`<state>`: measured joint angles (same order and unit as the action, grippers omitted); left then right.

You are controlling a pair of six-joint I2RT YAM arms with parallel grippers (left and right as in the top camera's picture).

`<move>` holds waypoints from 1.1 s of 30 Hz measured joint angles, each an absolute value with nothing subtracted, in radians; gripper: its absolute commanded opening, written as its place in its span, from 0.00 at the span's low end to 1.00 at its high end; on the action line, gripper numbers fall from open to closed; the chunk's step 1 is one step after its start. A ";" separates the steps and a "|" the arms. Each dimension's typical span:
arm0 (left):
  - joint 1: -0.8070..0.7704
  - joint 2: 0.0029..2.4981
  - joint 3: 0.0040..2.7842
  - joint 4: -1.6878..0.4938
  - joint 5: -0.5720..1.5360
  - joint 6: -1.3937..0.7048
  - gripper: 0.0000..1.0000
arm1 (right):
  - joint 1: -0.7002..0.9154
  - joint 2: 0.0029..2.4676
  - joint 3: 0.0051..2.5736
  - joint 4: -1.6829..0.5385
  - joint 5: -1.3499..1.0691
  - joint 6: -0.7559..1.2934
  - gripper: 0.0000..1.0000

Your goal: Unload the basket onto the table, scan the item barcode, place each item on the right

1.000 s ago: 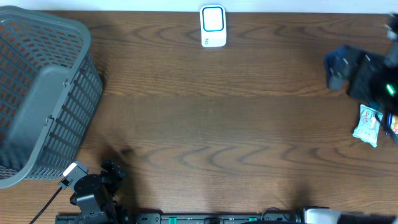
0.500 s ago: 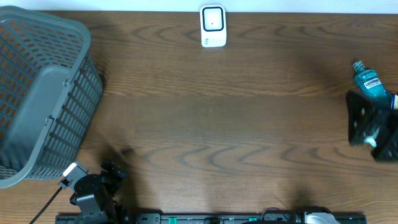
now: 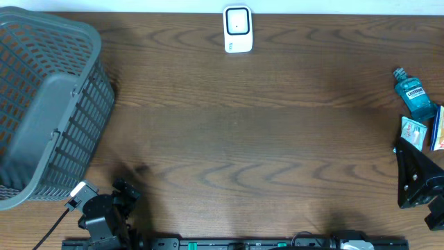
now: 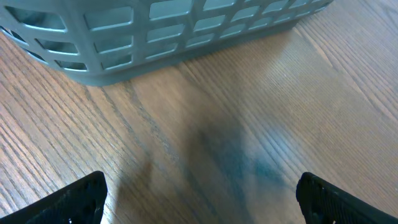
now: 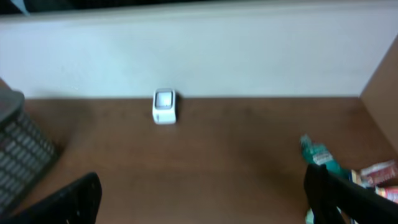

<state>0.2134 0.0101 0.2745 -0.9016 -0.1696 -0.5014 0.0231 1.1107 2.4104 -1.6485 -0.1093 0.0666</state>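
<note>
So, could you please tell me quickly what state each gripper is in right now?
Left gripper: open, holding nothing.
Right gripper: open, holding nothing.

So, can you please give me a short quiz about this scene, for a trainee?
1. True or false: the blue bottle lies inside the grey basket.
2. Where does the white scanner stand? A) at the far edge, in the middle; B) beside the basket; C) at the near edge.
3. What does the left gripper hold?
Key: 1 false; 2 A; 3 nothing, its jaws are open.
</note>
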 measured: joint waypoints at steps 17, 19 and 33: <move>0.213 0.010 0.274 -0.902 -0.170 -0.501 0.98 | 0.023 0.582 1.529 -0.918 -0.196 0.044 0.99; 0.213 0.010 0.274 -0.902 -0.170 -0.501 0.98 | 0.023 0.513 1.407 -0.825 -0.203 0.043 0.99; 0.213 0.010 0.274 -0.902 -0.170 -0.501 0.98 | 0.023 0.121 0.751 -0.224 -0.281 0.041 0.99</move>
